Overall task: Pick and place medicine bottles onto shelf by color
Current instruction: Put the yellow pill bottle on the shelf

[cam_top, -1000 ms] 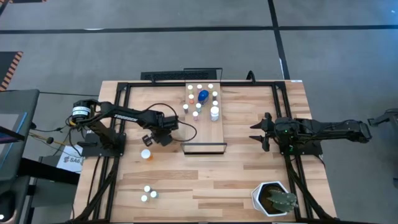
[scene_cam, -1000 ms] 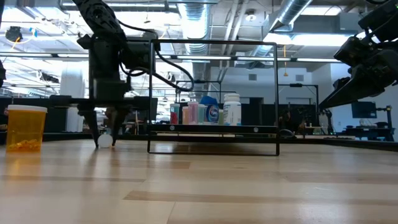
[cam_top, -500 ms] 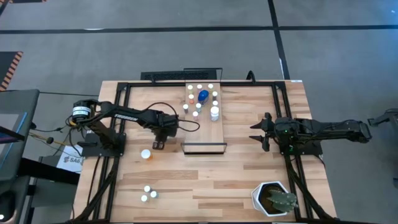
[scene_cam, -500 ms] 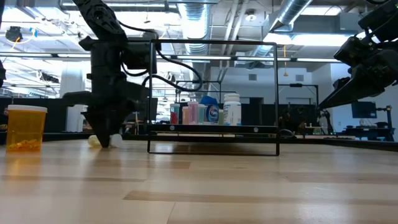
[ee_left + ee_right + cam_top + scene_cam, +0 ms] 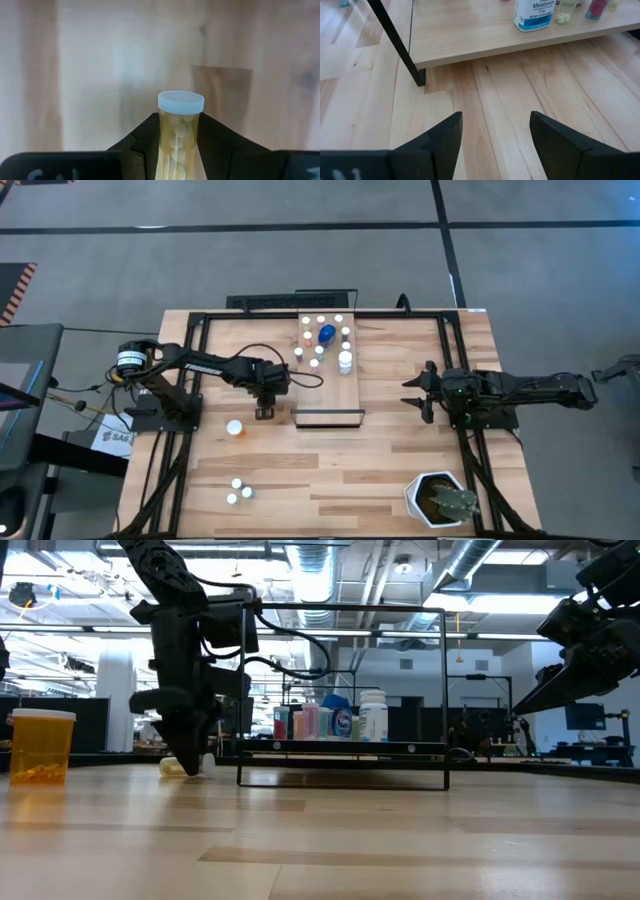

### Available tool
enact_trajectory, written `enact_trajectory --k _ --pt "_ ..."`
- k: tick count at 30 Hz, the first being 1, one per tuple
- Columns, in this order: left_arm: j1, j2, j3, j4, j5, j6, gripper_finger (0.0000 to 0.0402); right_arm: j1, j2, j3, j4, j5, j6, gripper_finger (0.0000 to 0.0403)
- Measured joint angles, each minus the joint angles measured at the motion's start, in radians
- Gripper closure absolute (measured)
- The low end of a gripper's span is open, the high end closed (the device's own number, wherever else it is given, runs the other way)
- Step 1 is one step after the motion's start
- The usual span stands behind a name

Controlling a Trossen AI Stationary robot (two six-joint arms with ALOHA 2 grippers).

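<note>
A small yellowish medicine bottle [image 5: 179, 135] with a white cap sits between the fingers of my left gripper [image 5: 265, 412], just left of the shelf's near end. The shelf [image 5: 330, 395] is a light-wood board on a dark frame at the table's middle. On its far half stand several small bottles, a blue one [image 5: 327, 334] and a bigger white one [image 5: 345, 361]. My right gripper [image 5: 424, 391] waits open to the right of the shelf, with nothing between its fingers [image 5: 451, 131]. My left gripper pinches the yellowish bottle's body [image 5: 179, 131] between its two fingers [image 5: 146, 140], close behind the cap. The fingers come from above, pointing steeply down, and lie across the bottle. The bottle lies nearly level a little above the tabletop [image 5: 190, 766], its cap [image 5: 181, 101] toward the shelf.
An orange bottle [image 5: 235, 428] stands on the table near my left gripper. Three small white-capped bottles [image 5: 238, 491] are clustered nearer the front edge. A white plant pot [image 5: 440, 500] sits at the front right. Black frame rails [image 5: 190, 380] run along both sides.
My left gripper has rolled about its own axis while staying over the same spot. The bottle has turned with it: its cap faced the table's near edge and now points toward the shelf. My right arm has kept still.
</note>
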Motion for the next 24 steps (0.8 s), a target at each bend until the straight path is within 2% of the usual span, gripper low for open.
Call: enact_trajectory --k 4,11,18,24 --pt "0.000 0.000 0.000 0.001 -0.065 -0.049 0.0301 0.000 0.000 0.000 0.000 0.000 0.000 0.0147" --pt "0.000 0.000 0.000 -0.002 -0.040 -0.114 0.0301 0.000 0.000 0.000 0.000 0.000 0.000 0.0147" --pt "0.000 0.000 0.000 0.008 -0.035 -0.106 0.0301 0.000 0.000 0.000 0.000 0.000 0.000 0.0147" --pt "-0.002 0.000 0.000 0.030 -0.076 -0.155 0.0301 0.000 0.000 0.000 0.000 0.000 0.000 0.0147"
